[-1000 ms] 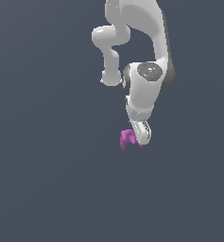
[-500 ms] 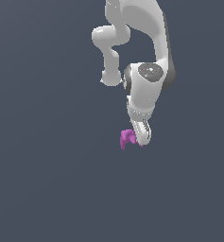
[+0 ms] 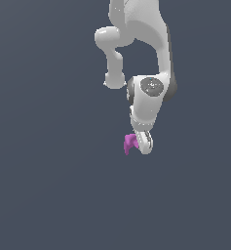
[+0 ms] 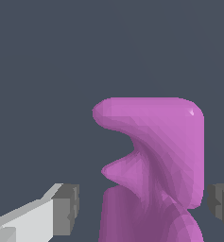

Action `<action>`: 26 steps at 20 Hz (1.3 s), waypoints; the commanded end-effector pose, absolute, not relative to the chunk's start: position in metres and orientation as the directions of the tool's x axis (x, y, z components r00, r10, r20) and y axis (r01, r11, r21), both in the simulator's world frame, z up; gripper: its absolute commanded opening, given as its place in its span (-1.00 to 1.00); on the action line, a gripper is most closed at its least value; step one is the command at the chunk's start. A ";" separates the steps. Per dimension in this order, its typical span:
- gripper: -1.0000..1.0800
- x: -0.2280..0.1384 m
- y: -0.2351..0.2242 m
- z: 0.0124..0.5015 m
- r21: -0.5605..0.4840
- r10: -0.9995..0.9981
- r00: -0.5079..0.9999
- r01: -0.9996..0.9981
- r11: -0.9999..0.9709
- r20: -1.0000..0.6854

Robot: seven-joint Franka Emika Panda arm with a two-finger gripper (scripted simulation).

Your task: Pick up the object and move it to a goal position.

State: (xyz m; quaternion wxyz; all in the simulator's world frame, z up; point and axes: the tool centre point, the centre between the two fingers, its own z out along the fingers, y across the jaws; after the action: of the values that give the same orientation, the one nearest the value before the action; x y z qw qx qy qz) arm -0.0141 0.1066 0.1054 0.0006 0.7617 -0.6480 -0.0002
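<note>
**Hovering over the object, jaws wide**

Looking at a plain slate-grey surface (image 3: 48,195) filling both views, flat and even, with no edge or wall that I can make out. That is all the room gives me.

In the exterior view the white arm (image 3: 136,29) hangs down from the top of the picture, folds at the elbow, and points its wrist downward. The gripper (image 3: 142,142) sits at the low end of it, small in this view, so I cannot read the finger gap from here.

The wrist view settles it. The fingers are spread wide: one grey pad (image 4: 66,209) on one side, the other pad (image 4: 223,208) right at the picture's edge. The object (image 4: 156,165) stands between them, magenta, lumpy, with a rounded lobe jutting out sideways and a notch beneath it. There is a clear gap between it and the first pad. On the other side the gap is thin; I cannot tell if that pad touches. Nothing is pinched, I am holding nothing.

From the exterior view the object (image 3: 130,143) shows just at the gripper's tip, on the exterior view's left of it, partly covered by the finger. Whether it rests on the surface I cannot tell.
</note>
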 end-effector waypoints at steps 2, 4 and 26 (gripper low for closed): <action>0.92 -0.013 0.107 0.097 0.000 -0.987 0.159 -0.987 -0.159 0.000; 0.92 -0.013 0.107 0.096 0.000 -0.987 0.159 -0.987 -0.159 0.000; -1.00 0.008 0.093 0.122 0.000 -0.987 0.159 -0.987 -0.159 0.000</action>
State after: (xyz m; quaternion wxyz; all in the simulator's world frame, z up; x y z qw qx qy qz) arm 0.0028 0.0962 0.1150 0.0006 0.7616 -0.6481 -0.0003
